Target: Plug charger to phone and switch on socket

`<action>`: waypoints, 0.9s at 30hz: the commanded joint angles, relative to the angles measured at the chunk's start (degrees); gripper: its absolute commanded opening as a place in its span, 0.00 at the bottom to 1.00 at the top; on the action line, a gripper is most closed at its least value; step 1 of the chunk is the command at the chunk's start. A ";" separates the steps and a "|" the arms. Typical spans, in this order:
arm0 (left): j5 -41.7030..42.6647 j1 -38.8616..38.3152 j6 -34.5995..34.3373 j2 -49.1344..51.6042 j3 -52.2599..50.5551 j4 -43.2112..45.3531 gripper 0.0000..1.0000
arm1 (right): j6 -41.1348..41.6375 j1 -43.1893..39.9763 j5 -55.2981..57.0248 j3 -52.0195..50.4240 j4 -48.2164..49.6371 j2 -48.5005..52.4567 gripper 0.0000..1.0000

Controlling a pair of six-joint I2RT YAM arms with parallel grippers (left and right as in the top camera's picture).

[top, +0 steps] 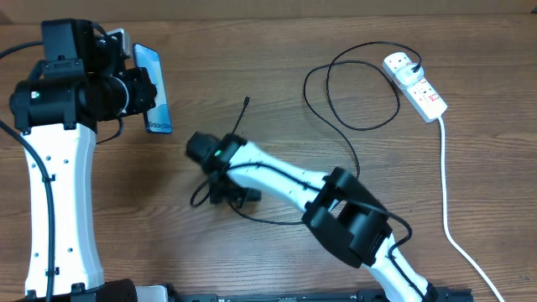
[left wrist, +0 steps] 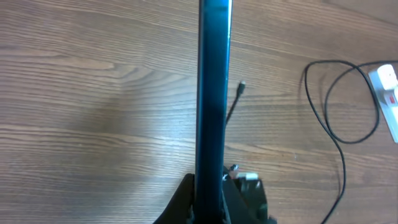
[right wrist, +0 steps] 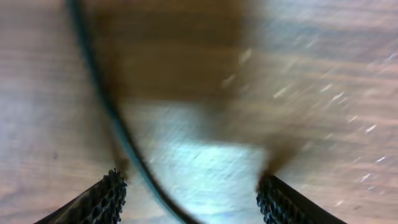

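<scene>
— Left arm (top: 59, 176) and right arm (top: 352, 218) sit nearest overhead. What else?
— One phone (top: 155, 88) toward the wooden table's (top: 252, 50) far left corner, one charger (top: 361, 127) looping mid-table, and one socket (top: 417, 84) near the far right corner.
— Left wrist?
— Left gripper (left wrist: 211, 199) clamps the phone edge-on above the wood.
— Right wrist?
— Right gripper (right wrist: 193, 193) gapes wide, with the charger running between its fingers.

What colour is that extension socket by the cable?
The socket is white with red markings, clearest in the overhead view.
</scene>
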 commanded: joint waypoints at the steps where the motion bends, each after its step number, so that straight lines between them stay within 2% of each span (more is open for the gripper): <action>1: -0.09 0.92 -1.22 -0.28 0.74 0.61 0.04 | -0.28 2.71 4.17 -0.04 -0.02 0.46 0.69; 5: -0.09 1.01 -1.20 -0.28 0.74 0.63 0.04 | 0.09 3.78 4.17 -0.07 -0.79 0.52 0.69; 7: -0.09 1.03 -1.20 -0.28 0.74 0.63 0.04 | 0.70 3.76 4.17 -0.22 -1.29 0.63 0.64; 10: -0.09 1.03 -1.20 -0.28 0.74 0.63 0.04 | 1.31 3.13 4.17 -0.31 -2.64 1.03 0.45; 11: -0.09 1.03 -1.20 -0.28 0.74 0.63 0.04 | 1.29 2.51 4.17 -0.50 -3.50 1.05 0.31; 15: -0.09 1.03 -1.20 -0.28 0.74 0.63 0.04 | 1.25 1.86 4.15 -1.46 -6.01 1.05 0.04; 27: -0.09 1.03 -1.20 -0.28 0.74 0.68 0.04 | 1.75 2.12 3.30 -2.36 -20.87 1.01 0.04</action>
